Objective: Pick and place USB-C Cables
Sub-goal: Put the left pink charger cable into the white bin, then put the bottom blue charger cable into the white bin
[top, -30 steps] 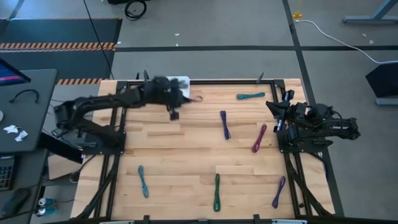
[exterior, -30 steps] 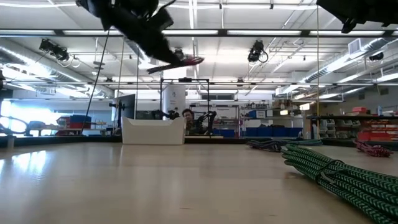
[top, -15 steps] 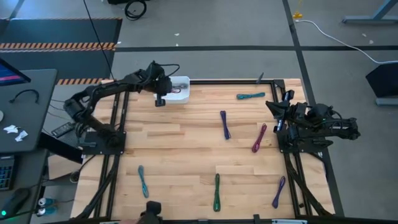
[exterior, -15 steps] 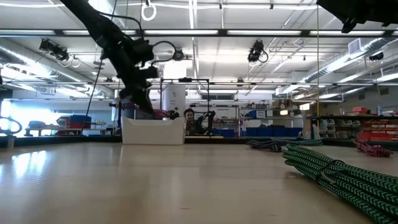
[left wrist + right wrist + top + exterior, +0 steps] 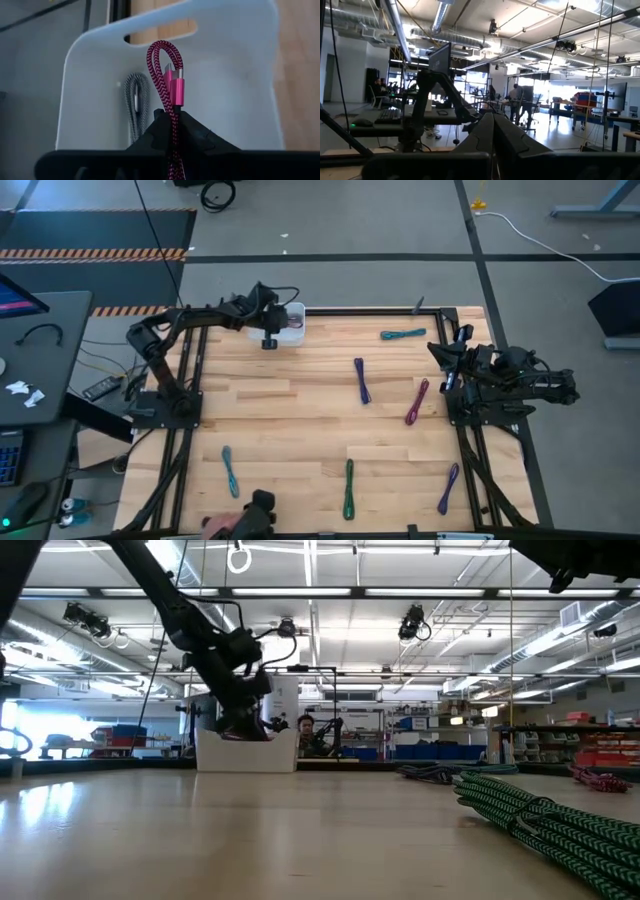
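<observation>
Since a second ago I've been lowering my left arm at the far left; my left gripper is now hanging over the small white plastic bin, lower than half a second ago. My fingers are clenching a magenta braided USB-C cable, folded into a loop, metal plug showing beside the pink connector shell. It's hovering just above the bin's inside, not resting on it. A grey-and-white braided cable is already lying in the bin, along its wall. The bin has smooth, matte, rounded walls with a slot handle cut in the right one.

My right gripper is sitting parked at the table's right edge, fingers pressed together on nothing, same as before.

Lying on the light wooden plank table, unmoved: a teal cable at the far edge, a purple cable mid-table, a maroon-magenta cable beside it, a light teal cable near left, a green cable near centre, a violet cable near right.

In the low view the bin's wall is hiding my fingertips. A dark object with a hand is poking in at the near edge, cut off; can't tell what it is.
</observation>
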